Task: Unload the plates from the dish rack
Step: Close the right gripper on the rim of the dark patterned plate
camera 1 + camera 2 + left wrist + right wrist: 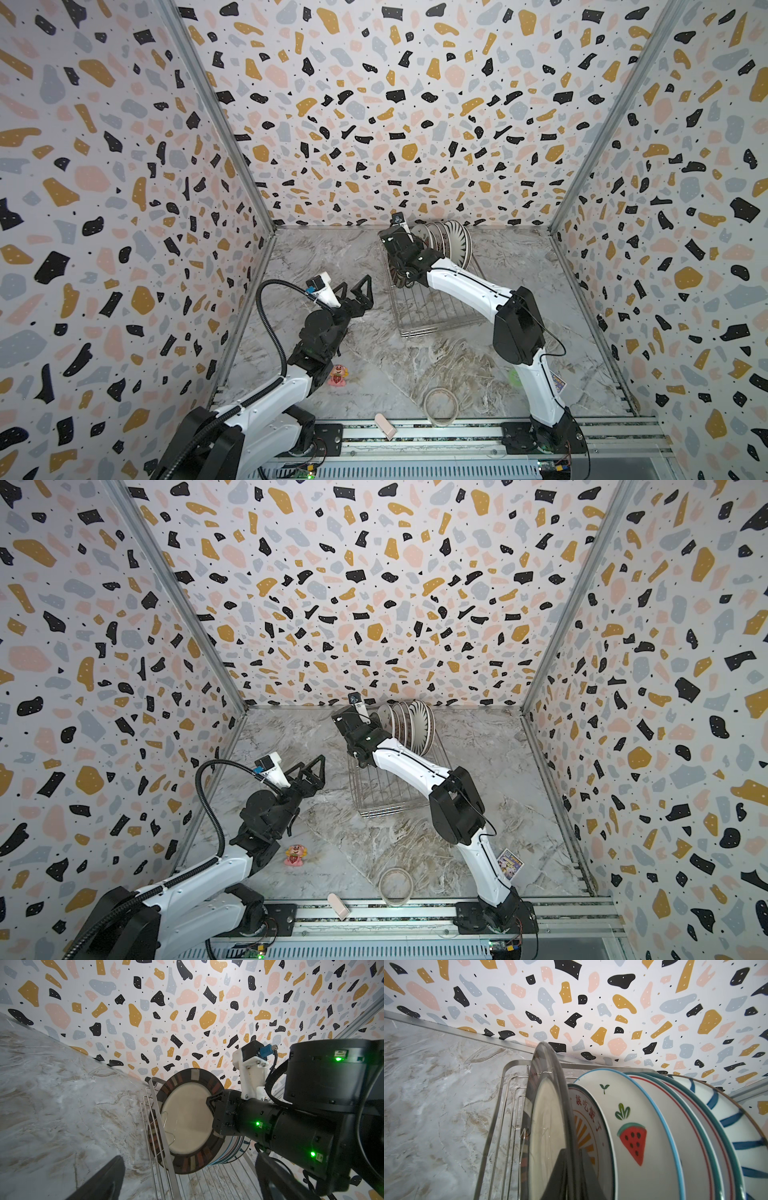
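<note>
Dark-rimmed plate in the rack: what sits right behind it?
A sunburst plate with red characters, then the watermelon plate and further plates. The dark-rimmed plate covers most of the sunburst plate, so its lower part cannot be seen.

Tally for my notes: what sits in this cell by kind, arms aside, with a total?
plates, upright in the rack: 6 countable
dish rack: 1
tape ring: 1
pink toy figure: 1
picture card: 1
pink block: 1
Total: 11
Left out: green blur, unidentifiable.
</note>
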